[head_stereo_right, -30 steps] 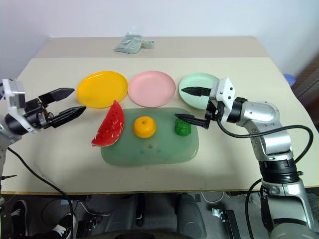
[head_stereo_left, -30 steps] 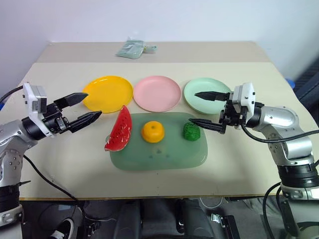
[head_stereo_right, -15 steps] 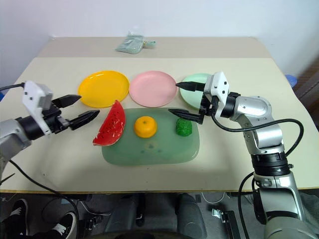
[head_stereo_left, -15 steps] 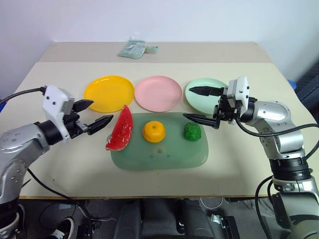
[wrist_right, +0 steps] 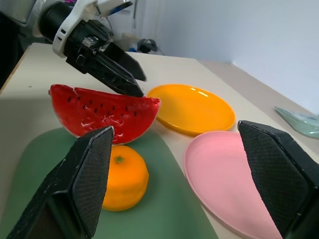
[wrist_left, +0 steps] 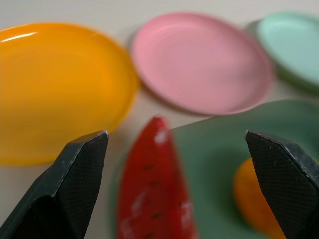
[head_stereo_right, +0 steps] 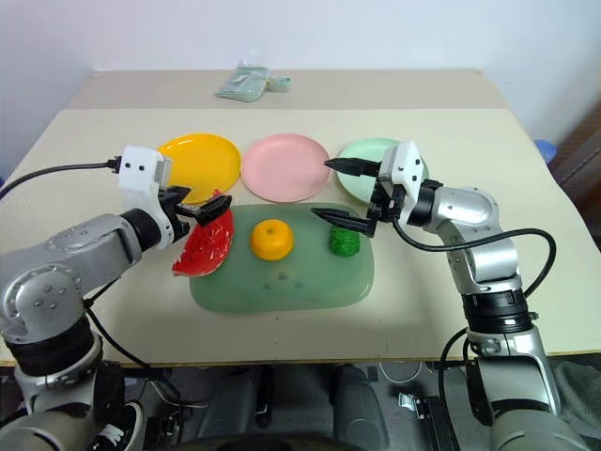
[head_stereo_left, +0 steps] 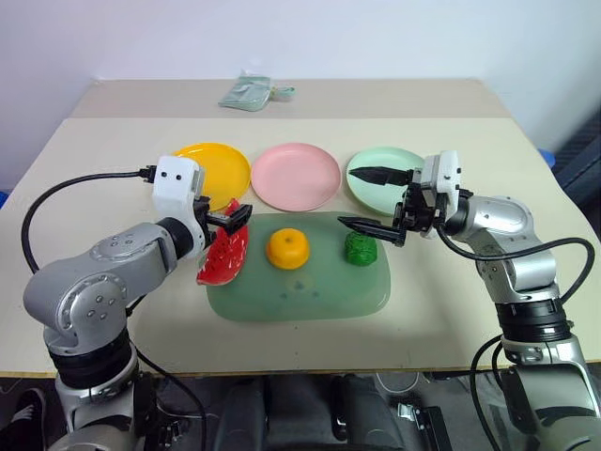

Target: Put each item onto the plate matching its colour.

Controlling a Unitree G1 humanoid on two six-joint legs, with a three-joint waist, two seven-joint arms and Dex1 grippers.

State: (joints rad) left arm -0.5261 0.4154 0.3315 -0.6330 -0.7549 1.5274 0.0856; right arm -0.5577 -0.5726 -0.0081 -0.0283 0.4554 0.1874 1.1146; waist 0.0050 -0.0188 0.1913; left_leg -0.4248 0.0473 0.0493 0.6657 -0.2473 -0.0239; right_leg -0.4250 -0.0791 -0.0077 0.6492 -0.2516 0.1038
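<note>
Change: your left gripper (head_stereo_left: pixel 233 215) has swung in from the table's left side to the watermelon wedge (head_stereo_left: pixel 225 256); jaws apart, holding nothing.
Watermelon: on the green mat's (head_stereo_left: pixel 300 291) left edge, long axis toward the yellow plate (head_stereo_left: pixel 211 169).
Right gripper (head_stereo_left: pixel 371 199): spread, empty, above the knobbly vegetable (head_stereo_left: pixel 360 247).

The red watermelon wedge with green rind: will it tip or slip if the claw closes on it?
The red plastic watermelon wedge stands on its narrow curved rind, so it may tip or rock. Its surface looks glossy, so probably slippery. It looks rigid and likely light.
</note>
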